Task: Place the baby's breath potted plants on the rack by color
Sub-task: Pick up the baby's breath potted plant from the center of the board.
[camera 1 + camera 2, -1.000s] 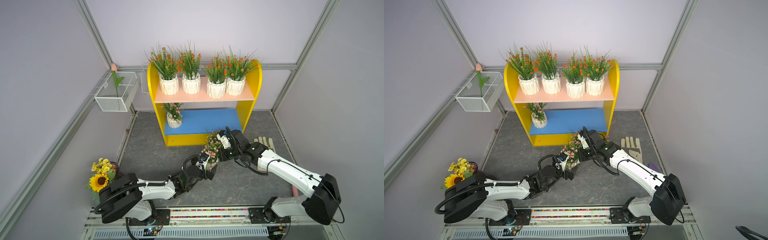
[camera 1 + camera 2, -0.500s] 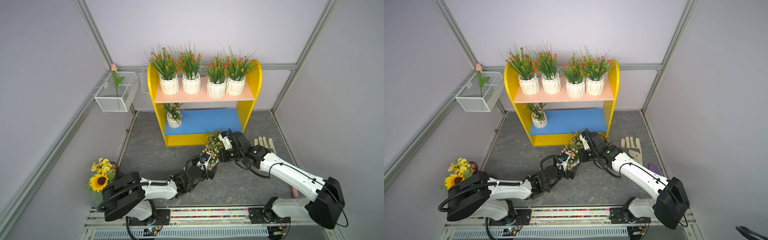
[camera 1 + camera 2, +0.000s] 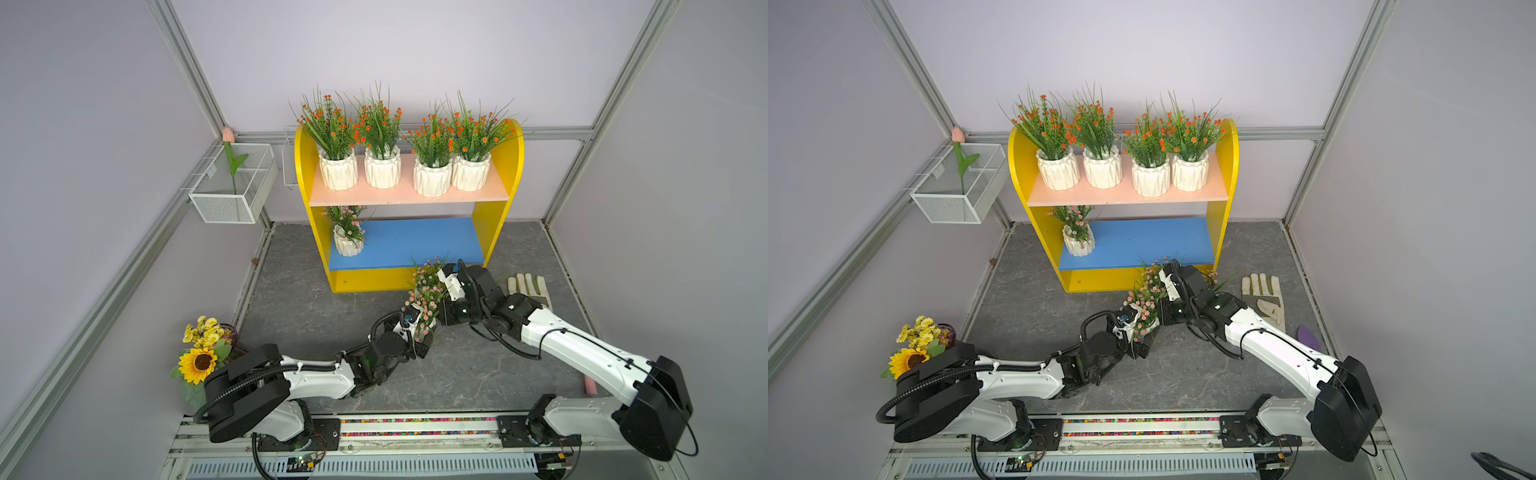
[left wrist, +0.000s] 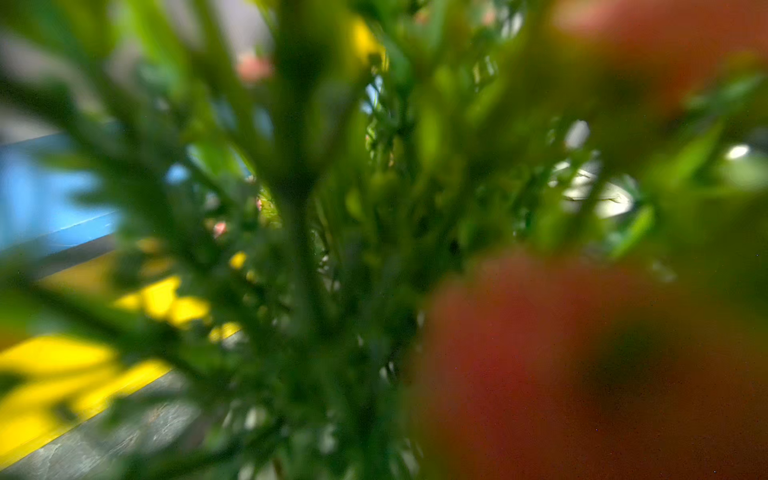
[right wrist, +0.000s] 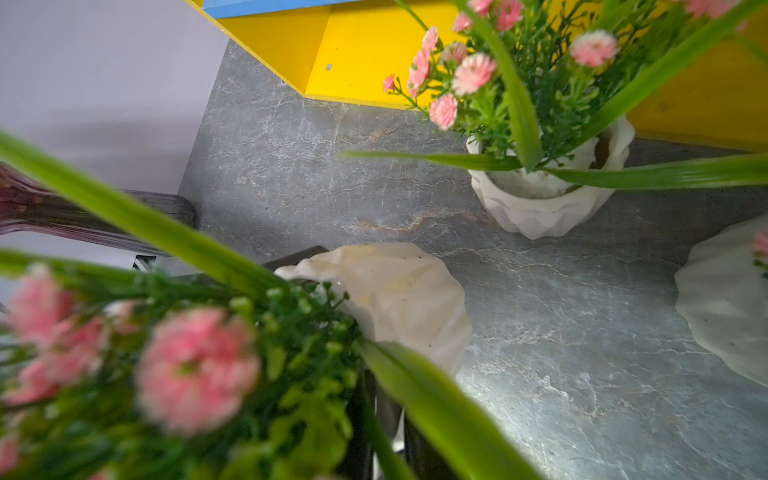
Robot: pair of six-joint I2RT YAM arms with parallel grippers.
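Note:
The yellow rack [image 3: 505,178] carries four orange-flowered plants [image 3: 338,168] on its salmon upper board. One pink-flowered plant [image 3: 347,243] stands at the left of the blue lower board. In front of the rack, my left gripper [image 3: 422,330] is shut on the white pot of a pink plant [image 3: 426,297], a finger on each side. That pot [image 5: 395,299] also shows in the right wrist view. My right gripper [image 3: 440,309] sits in this plant's sprigs, its dark fingers [image 5: 370,419] almost together, with green blades crossing them. Two more pink plants [image 5: 548,208] [image 5: 723,299] stand on the floor nearby. Foliage fills the left wrist view.
A work glove [image 3: 528,289] lies on the grey floor right of the rack. A sunflower bouquet [image 3: 201,357] in a purple vase stands at the front left. A white wire basket [image 3: 232,187] with a tulip hangs on the left wall. A purple object [image 3: 1308,338] lies by the right wall.
My right arm's rear links have swung slightly to the right. Both grippers stay at the same pink plant, and the left fingers have drawn in a little round its pot.

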